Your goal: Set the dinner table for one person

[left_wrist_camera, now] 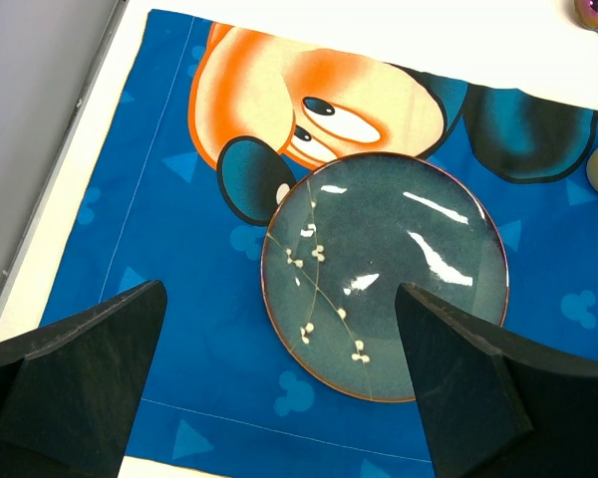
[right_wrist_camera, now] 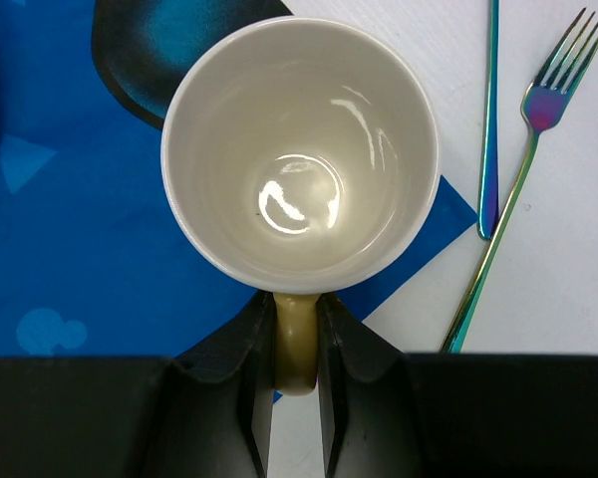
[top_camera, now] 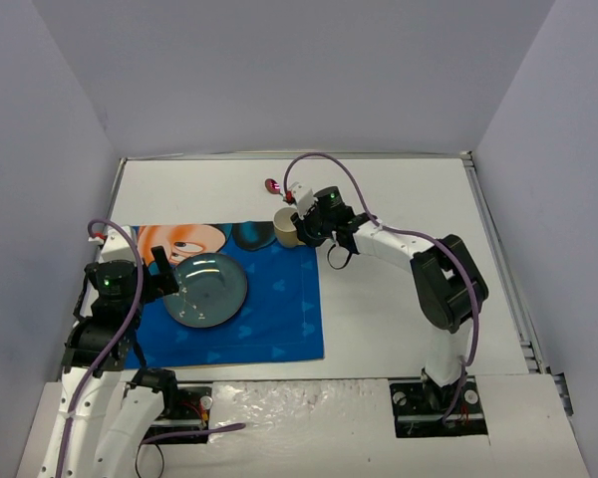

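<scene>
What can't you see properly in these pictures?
- Right wrist view: the fork's handle end goes behind the right gripper holding the mug; the thin utensil is cut off by the top edge.
- Left wrist view: the plate covers part of the placemat's cartoon face.
- Top view: the cutlery is too small to identify.

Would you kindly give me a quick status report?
Left gripper open over plate. Right gripper shut on mug handle, at placemat corner. Fork, second utensil beside mug on dinner table.

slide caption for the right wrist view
Right hand shut on the handle of a cream ceramic mug over a corner of the blue cloth placemat, iridescent metal fork alongside.
</scene>
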